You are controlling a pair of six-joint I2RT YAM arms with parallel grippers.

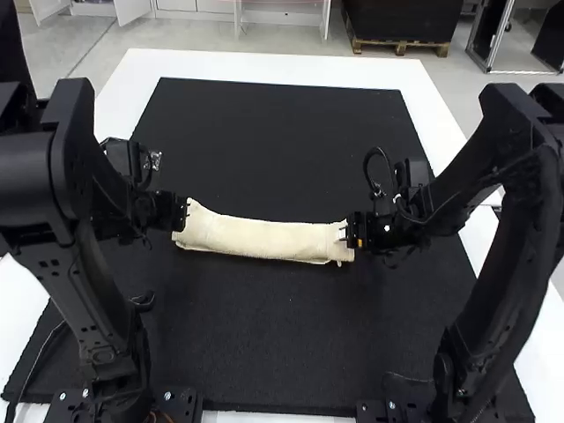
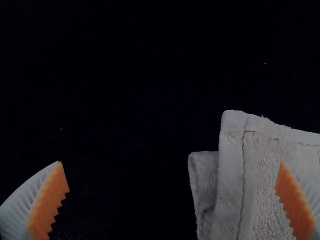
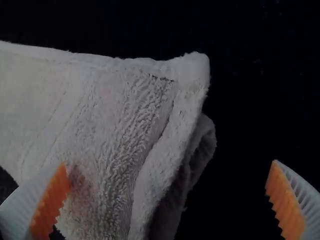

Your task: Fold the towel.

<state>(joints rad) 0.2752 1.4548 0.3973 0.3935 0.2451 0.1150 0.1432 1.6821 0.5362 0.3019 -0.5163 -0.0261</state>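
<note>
while the towel (image 1: 264, 240) is laid as a long, narrow strip across the black mat (image 1: 282, 132), a gripper is held at each of its ends. the mat is bordered by the white surface of the table (image 1: 264, 62). the towel is folded into layers, and at both ends an under layer is left jutting slightly past the upper one.

at the towel's left end the left gripper (image 1: 183, 214) is held; in its wrist view its fingers are set wide apart, and the cloth is overlapped by one orange pad (image 2: 294, 202), with nothing seen clamped. at the right end the right gripper (image 1: 352, 234) is held, its fingers likewise parted, one pad (image 3: 50, 202) being seen over the cloth and the other beyond its edge. beside the first pad, a faint reddish patch (image 3: 82, 185) is shown on the towel.
</note>
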